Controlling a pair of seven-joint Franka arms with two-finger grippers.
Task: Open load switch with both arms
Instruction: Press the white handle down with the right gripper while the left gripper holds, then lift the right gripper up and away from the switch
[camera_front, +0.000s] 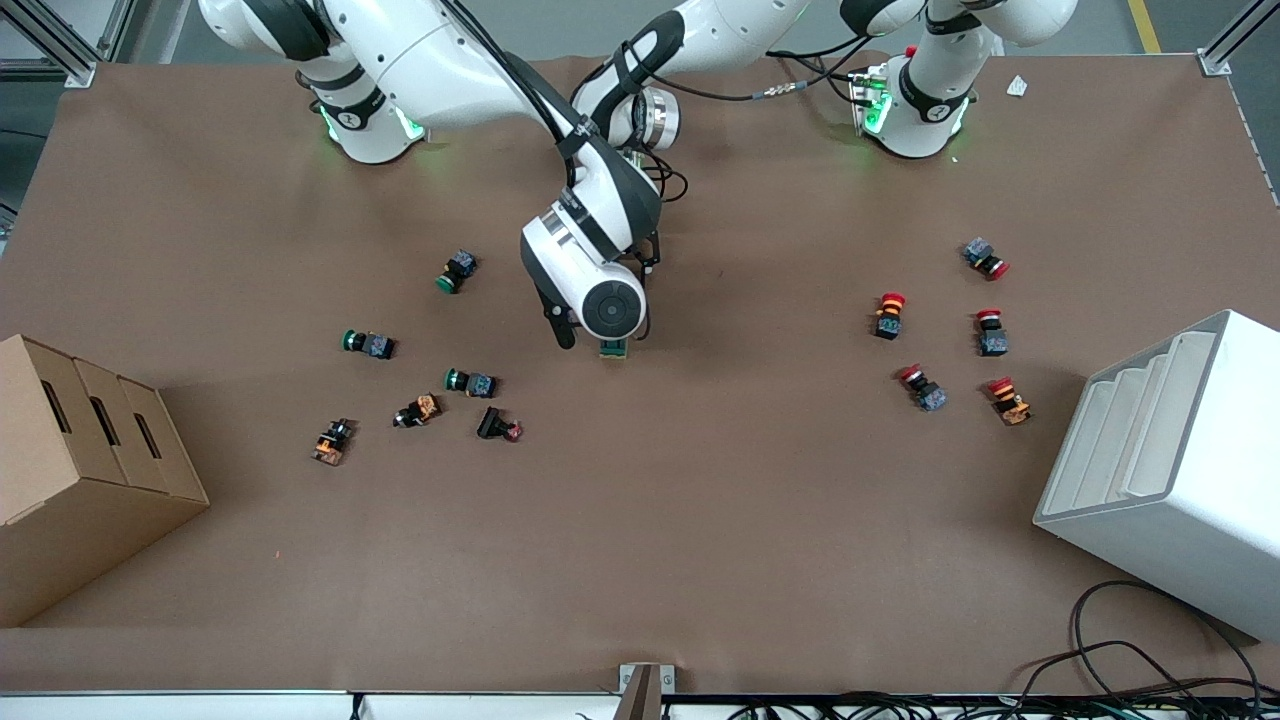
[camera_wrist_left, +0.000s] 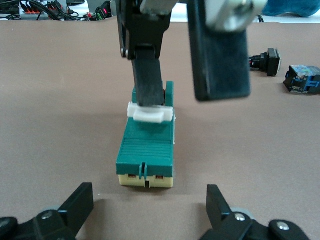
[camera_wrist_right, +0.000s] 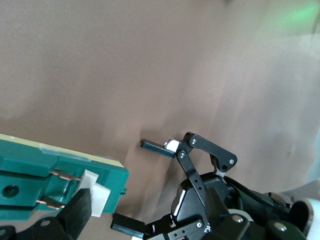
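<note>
Lying flat near table (camera_front: 700, 520) centre, the load switch (camera_wrist_left: 147, 145) has red buttons (camera_front: 890, 315) at its 3 o'clock and green buttons (camera_front: 368, 343) at 9. R gripper (camera_wrist_left: 182, 97) is spread, gripping nothing, w/ one finger (camera_wrist_left: 147, 75) touching the white lever (camera_wrist_left: 150, 114). L gripper (camera_wrist_left: 148, 194) is wide apart and empty, low by the switch's cream end.

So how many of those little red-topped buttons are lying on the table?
5, all toward the left arm's end: one farthest from the front camera, two in the middle, two nearest. The arms may hide others.
</note>
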